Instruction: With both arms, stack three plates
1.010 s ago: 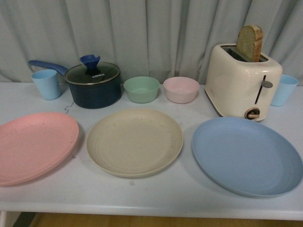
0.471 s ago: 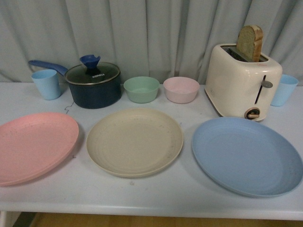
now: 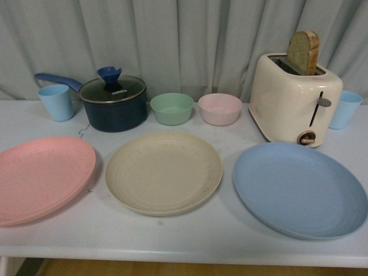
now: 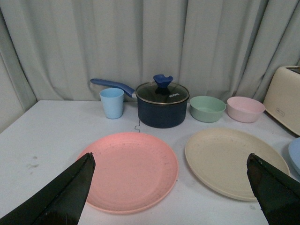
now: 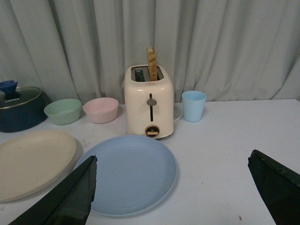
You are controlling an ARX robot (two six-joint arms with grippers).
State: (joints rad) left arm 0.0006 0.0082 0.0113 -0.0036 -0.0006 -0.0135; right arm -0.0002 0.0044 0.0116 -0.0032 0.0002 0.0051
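Note:
Three plates lie in a row on the white table: the pink plate (image 3: 43, 177) at the left, the beige plate (image 3: 163, 171) in the middle, the blue plate (image 3: 299, 188) at the right. None overlap. Neither arm shows in the front view. My left gripper (image 4: 169, 161) is open and empty, held above and short of the pink plate (image 4: 129, 170) and the beige plate (image 4: 234, 161). My right gripper (image 5: 172, 161) is open and empty, held short of the blue plate (image 5: 129, 173), with the beige plate (image 5: 33, 161) beside it.
Behind the plates stand a light blue cup (image 3: 56, 102), a dark blue pot (image 3: 112, 103) with a glass lid, a green bowl (image 3: 171, 108), a pink bowl (image 3: 219, 108), a cream toaster (image 3: 293, 103) holding a bread slice, and another blue cup (image 3: 345, 109). A grey curtain hangs behind.

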